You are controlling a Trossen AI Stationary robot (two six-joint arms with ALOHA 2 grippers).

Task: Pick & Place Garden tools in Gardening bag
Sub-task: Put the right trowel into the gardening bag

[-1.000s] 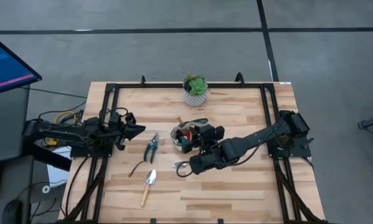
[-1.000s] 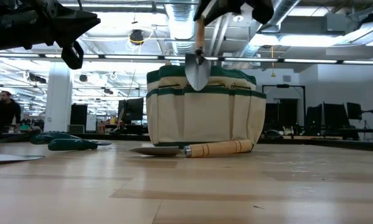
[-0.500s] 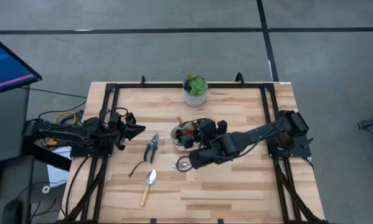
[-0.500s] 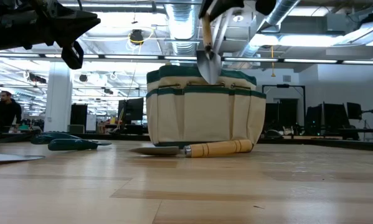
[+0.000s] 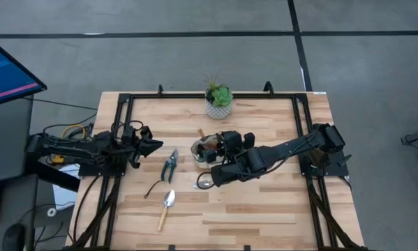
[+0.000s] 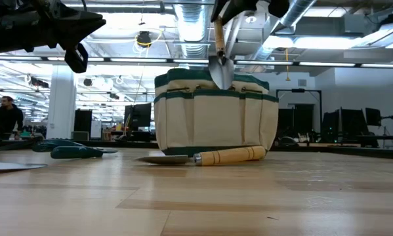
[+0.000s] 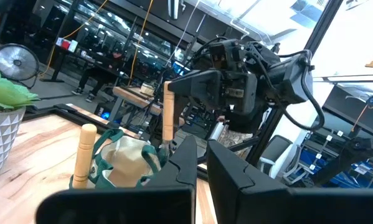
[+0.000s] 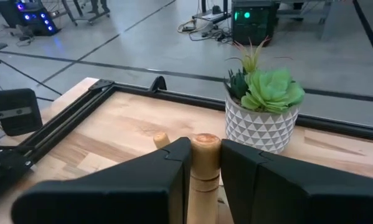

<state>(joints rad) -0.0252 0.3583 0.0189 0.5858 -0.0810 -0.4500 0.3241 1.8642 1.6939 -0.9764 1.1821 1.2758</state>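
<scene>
The tan gardening bag (image 5: 203,155) (image 6: 216,118) stands on its base at the table's middle. A wooden handle (image 7: 83,155) sticks up out of it. My right gripper (image 8: 205,149) (image 5: 215,176) is shut on a silver-bladed trowel (image 6: 220,71), held at the bag's near side with the blade at the height of its rim. My left gripper (image 7: 202,162) (image 5: 153,143) hovers at the table's left, open by a narrow gap and empty. The pruning shears (image 5: 169,165), a thin black curved tool (image 5: 153,187) and a second trowel (image 5: 165,206) lie flat on the table. My right gripper pinches the trowel's wooden handle near its top end (image 8: 205,163) between its two fingers. The fingers come level from the table's near side and lie across the handle. The trowel hangs upright, blade (image 6: 220,72) down, lifted clear of the table.
A green plant in a white pot (image 5: 218,101) (image 8: 264,115) stands behind the bag near the far edge. A black frame (image 5: 125,104) runs round the table's rim. A monitor (image 5: 6,70) stands off the table at the left.
My right gripper has carried the trowel a little toward the table's far edge, closer to the bag. The trowel stays upright with its blade down. My left arm has kept still.
</scene>
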